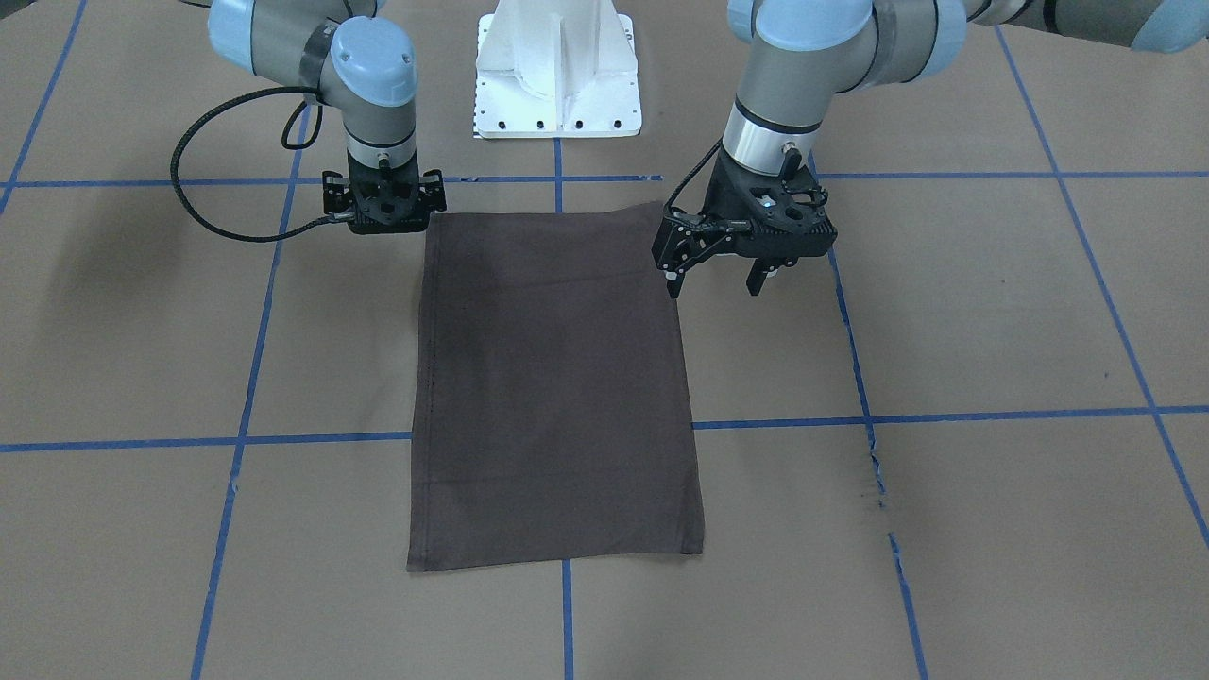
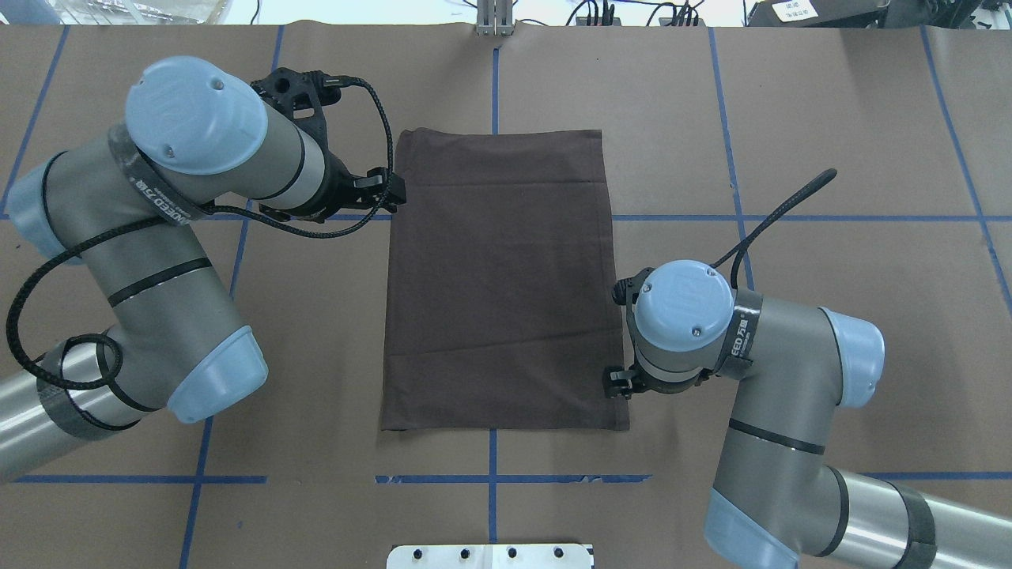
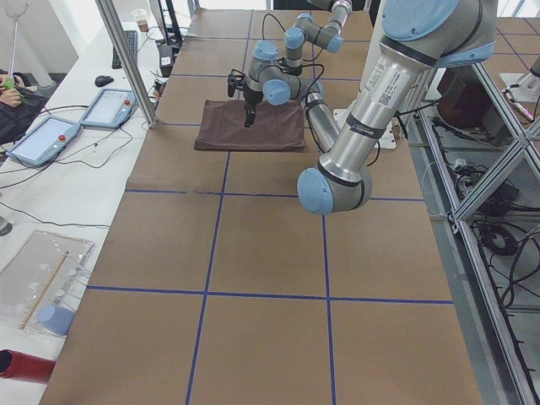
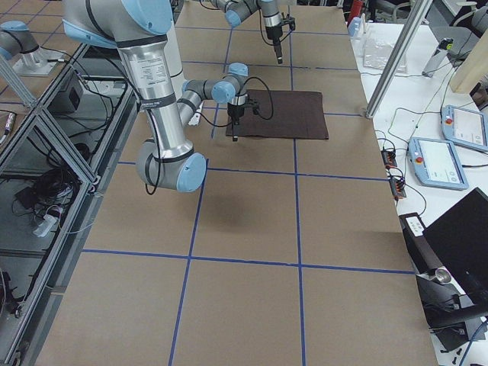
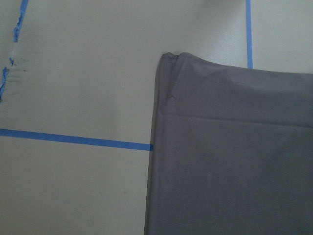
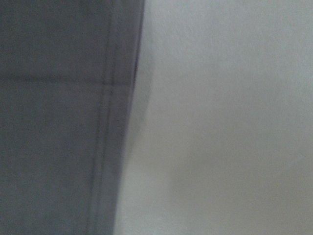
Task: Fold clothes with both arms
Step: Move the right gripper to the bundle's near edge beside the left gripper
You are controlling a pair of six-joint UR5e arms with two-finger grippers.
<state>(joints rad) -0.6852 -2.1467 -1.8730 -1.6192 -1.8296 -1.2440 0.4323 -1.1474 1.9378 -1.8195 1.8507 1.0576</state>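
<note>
The clothes, one dark brown garment (image 1: 557, 378) (image 2: 502, 276), lie folded into a flat rectangle in the middle of the table. My left gripper (image 1: 715, 281) hangs open above the table, just off the cloth's left edge, holding nothing. The left wrist view looks down on the cloth's far left corner (image 5: 168, 61). My right gripper (image 1: 383, 212) is low at the cloth's near right corner, and its fingertips are hidden under its own body. In the right wrist view the cloth's hemmed edge (image 6: 112, 122) and bare table show, very close and blurred.
The brown table surface (image 1: 992, 312) carries a grid of blue tape lines, scuffed at one spot (image 1: 876, 482). The white pedestal base (image 1: 557, 76) stands just behind the cloth. Benches with tablets (image 3: 51, 135) and cables run along one side of the table.
</note>
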